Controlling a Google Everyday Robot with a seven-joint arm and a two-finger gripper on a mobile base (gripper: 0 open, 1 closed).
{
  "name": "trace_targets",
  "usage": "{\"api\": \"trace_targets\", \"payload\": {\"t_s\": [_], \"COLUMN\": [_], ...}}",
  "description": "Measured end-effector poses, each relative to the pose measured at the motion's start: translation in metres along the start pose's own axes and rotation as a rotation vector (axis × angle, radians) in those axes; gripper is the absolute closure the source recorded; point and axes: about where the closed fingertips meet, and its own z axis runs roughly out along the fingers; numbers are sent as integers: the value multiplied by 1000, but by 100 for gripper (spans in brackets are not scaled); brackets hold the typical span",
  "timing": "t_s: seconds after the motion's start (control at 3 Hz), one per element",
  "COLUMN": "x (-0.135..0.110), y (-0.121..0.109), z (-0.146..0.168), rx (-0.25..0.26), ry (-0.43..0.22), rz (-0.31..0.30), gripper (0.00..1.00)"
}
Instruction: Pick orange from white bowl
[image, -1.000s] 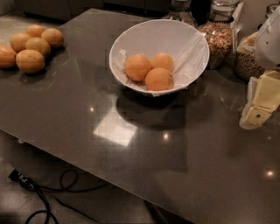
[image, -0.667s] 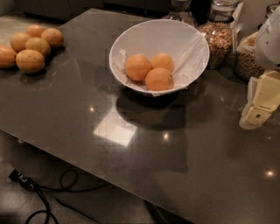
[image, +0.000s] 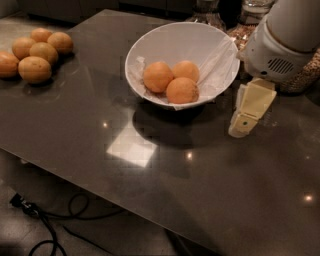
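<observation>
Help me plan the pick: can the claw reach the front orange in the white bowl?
Probably yes: the claw hangs beside the white bowl, and the front orange lies uncovered, nothing above it.

Dull yellowish oval fruits (image: 36, 52) cluster at the left of the dark glossy tabletop (image: 150, 195); a black cable (image: 52, 227) lies on the floor.

The robot's arm (image: 295, 22) was white, smooth and round, like a fat tube. Its end was a big white lump with a small patch of thin dark slots, like a speaker. Under the lump came the gripper (image: 243, 125). It was pale yellow like cream, and blocky with flat sides. It had one tiny dark green dot near its tip. The gripper was just beside the white bowl (image: 137, 80), over the dark bench (image: 75, 125).
</observation>
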Motion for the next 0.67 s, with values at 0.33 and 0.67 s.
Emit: {"api": "trace_targets", "payload": {"t_s": [0.33,0.67], "x": [-43,-90], "y": [-4,-8], "z": [18,26], "rx": [5,37], "ry": [-42,-108], "rz": [-22,-50], "gripper": [0,0]}}
